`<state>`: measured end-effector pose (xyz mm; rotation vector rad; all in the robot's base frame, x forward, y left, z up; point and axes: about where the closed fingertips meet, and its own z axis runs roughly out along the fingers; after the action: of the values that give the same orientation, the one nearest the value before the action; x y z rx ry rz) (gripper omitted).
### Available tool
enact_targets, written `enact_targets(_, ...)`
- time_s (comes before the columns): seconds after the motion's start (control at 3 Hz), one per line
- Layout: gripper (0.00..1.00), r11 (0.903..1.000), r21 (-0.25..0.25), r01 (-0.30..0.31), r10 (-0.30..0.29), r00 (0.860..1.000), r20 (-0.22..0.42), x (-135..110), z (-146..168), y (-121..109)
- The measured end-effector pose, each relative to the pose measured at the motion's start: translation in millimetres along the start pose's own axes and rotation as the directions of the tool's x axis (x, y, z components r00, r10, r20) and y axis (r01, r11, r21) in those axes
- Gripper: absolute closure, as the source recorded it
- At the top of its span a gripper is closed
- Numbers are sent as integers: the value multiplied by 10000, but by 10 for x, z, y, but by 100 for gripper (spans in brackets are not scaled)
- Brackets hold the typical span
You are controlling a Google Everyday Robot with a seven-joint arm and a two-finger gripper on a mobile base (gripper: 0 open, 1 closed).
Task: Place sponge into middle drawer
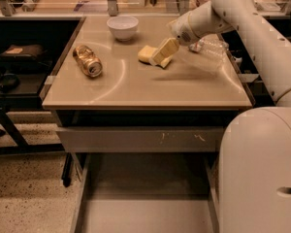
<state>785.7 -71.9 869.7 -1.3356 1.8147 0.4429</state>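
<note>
The sponge point(145, 54), a pale-yellow block, lies on the tan tabletop point(136, 89) right of centre, near the back. My gripper point(163, 52) reaches in from the right on the white arm and sits over the sponge's right end, hiding that part of it. The middle drawer point(145, 198) is pulled out below the table's front edge; its flat grey bottom is bare.
A dented gold drink can point(87, 60) lies on its side at the table's left. A white bowl point(122, 27) stands at the back. A clear plastic bottle point(211, 50) lies behind the arm. A scratched grey drawer front point(140, 139) is above the open drawer. My white base point(262, 169) fills the lower right.
</note>
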Motion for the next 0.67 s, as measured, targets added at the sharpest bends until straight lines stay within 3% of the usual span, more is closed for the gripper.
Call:
enact_targets(0.33,0,9993,-333,-168,165,9998,-107,62,94,26)
enact_targets(0.67,0,9869,-1366,-854,936,9941,542,141,186,128)
